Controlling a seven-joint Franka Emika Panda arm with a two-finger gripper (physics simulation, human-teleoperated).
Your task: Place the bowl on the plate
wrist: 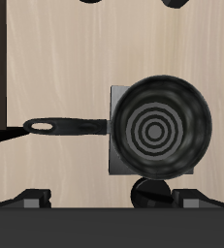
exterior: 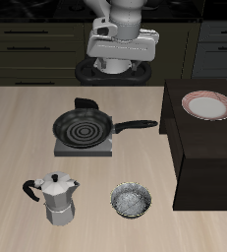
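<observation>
One bowl (exterior: 131, 200), one plate (exterior: 207, 105), one frying pan (exterior: 84, 127), one moka pot (exterior: 56, 198)

- The table (exterior: 27, 128) has a pale wood-grain top with an even, matte finish.
- Dark cabinets (exterior: 36, 44) with drawer fronts and slim horizontal handles line the back of the room.
- Lighting is soft and uniform; objects cast only faint shadows.

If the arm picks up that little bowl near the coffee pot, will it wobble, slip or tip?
The bowl looks stiff and small, so probably light. Its round, smooth-looking wall may slip between two fingers; gripping the rim seems safer. It sits low and wide on the table, so a nudge would likely slide it rather than tip it.
</observation>
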